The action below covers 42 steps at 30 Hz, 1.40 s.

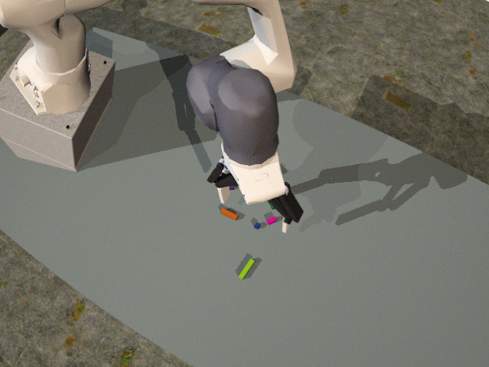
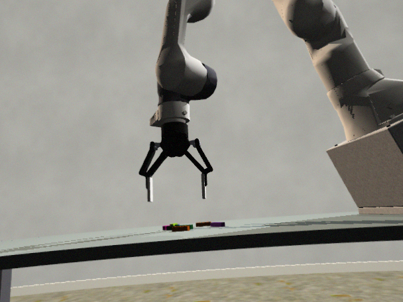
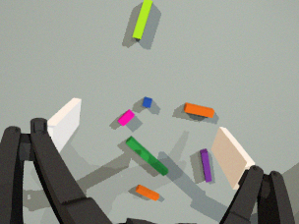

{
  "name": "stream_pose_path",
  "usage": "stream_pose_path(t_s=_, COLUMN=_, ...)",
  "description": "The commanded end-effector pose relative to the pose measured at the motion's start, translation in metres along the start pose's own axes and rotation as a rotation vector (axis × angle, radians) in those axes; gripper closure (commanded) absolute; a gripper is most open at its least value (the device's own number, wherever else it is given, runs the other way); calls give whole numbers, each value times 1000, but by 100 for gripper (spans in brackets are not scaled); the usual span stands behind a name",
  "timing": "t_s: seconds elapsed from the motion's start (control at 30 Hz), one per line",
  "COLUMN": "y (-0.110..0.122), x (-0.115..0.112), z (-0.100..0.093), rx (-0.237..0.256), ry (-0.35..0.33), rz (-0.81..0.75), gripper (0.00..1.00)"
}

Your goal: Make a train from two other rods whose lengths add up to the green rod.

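Observation:
My gripper [image 1: 254, 211] [image 2: 177, 197] [image 3: 149, 126] is open and empty, hanging well above the cluster of rods on the grey table [image 1: 362, 282] [image 2: 99, 236]. The green rod [image 3: 146, 155] lies below it, mostly hidden by the wrist in the top view [image 1: 271, 205]. Around the green rod lie a purple rod [image 3: 207, 165] [image 2: 217, 224], a magenta rod [image 1: 271, 220] [image 3: 126, 118], a blue rod [image 1: 256, 225] [image 3: 148, 102] and two orange rods: one [image 1: 228, 214] [image 3: 199, 110] beside the blue rod, the other [image 3: 148, 193] hidden in the top view. The lime rod [image 1: 246, 269] [image 3: 142, 20] lies apart. No rods touch.
The robot's base block [image 1: 52, 121] [image 2: 371, 172] stands at the table's far corner. The table's front edge [image 2: 199, 243] runs across the exterior view.

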<state>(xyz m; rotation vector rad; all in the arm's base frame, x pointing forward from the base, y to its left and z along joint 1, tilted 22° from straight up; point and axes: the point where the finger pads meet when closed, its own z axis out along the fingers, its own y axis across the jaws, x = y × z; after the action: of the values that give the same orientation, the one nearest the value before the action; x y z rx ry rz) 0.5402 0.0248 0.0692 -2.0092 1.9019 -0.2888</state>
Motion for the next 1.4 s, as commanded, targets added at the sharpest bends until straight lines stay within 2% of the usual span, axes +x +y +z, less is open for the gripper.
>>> stream_pose_path(t_s=0.0, y=0, x=3, z=1, rx=-31, ry=27, rz=162, gripper=0)
stream_pose_path(t_s=1.17, y=-13, x=30, z=2, rx=-29, ry=15, rz=770, gripper=0)
stream_pose_path(t_s=1.37, y=-13, x=30, z=2, rx=-29, ry=15, rz=783, gripper=0)
